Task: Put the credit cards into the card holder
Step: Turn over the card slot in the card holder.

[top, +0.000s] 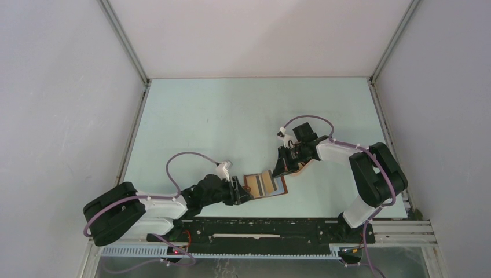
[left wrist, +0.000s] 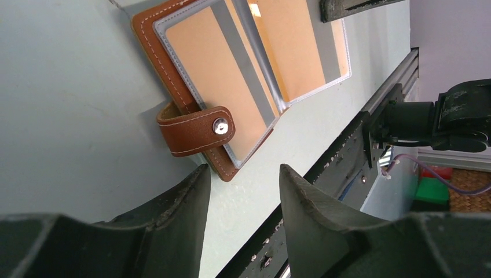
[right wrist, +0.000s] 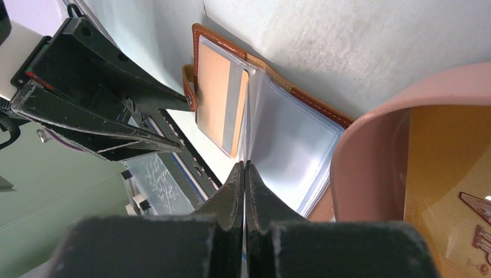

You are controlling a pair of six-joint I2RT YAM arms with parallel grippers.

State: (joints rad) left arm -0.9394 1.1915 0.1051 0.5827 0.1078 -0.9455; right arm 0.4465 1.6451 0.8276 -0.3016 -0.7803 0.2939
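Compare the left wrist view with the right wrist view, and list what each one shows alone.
Only left wrist: the tab's metal snap. Only right wrist: the pink tray, beside the card holder. Both: the holder lying open, an orange card in its clear sleeve, and the open left gripper.

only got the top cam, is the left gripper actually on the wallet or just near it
Observer: Just near it. In the left wrist view the left gripper is open, its jaws apart and just short of the card holder at its snap tab, not touching.
Operator: ok and the right one, what's it got
Observer: The right gripper is shut. In its wrist view the tips appear to be pinching the raised edge of a clear sleeve, beside the sleeve holding an orange card.
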